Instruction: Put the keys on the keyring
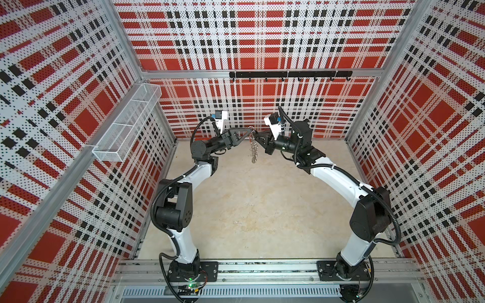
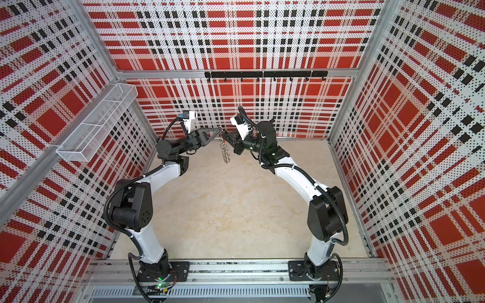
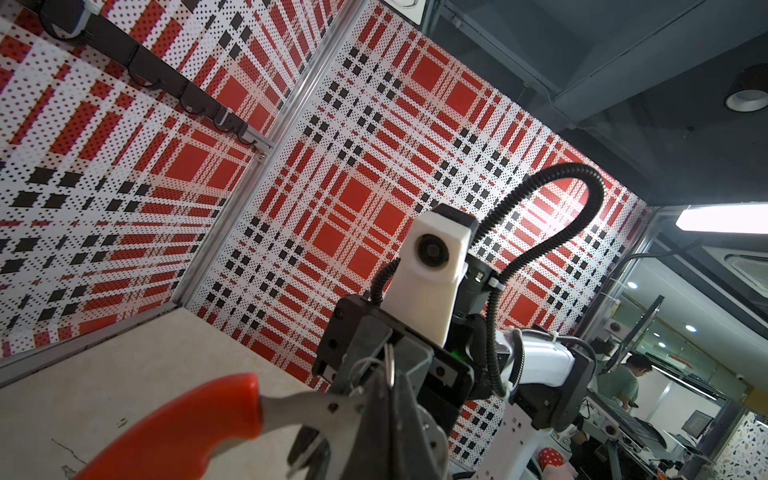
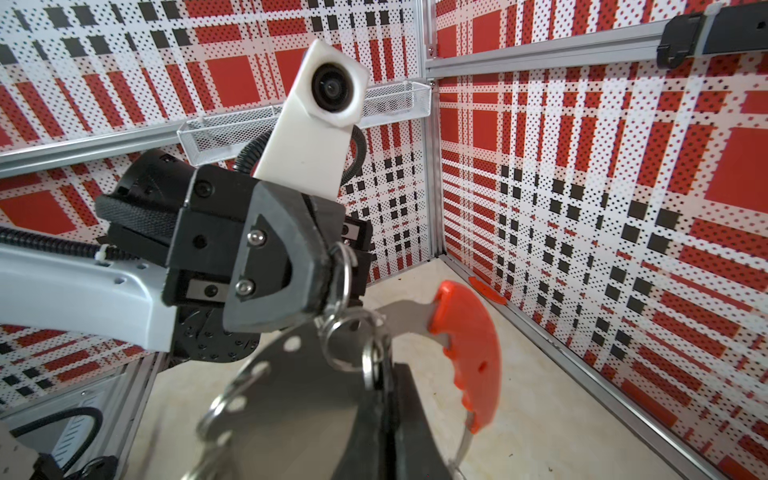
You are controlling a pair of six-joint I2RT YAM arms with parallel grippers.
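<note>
The keyring (image 1: 254,151) (image 2: 225,153) hangs edge-on in the air between my two grippers, well above the table. In the right wrist view it is a grey band (image 4: 291,399) with holes, a red segment (image 4: 469,353) and silver split rings. My left gripper (image 1: 248,131) (image 3: 384,399) is shut on a split ring (image 4: 343,274) at its top. My right gripper (image 1: 257,137) (image 4: 388,399) is shut on a neighbouring split ring (image 4: 371,365). The two sets of fingertips nearly touch. In the left wrist view the red segment (image 3: 187,432) is close and blurred. The keys are out of view.
A white wire basket (image 1: 126,123) is mounted on the left wall. A black hook rail (image 1: 288,74) runs along the back wall. The beige tabletop (image 1: 262,204) lies below both arms. A small red disc (image 4: 487,291) lies at the foot of a wall.
</note>
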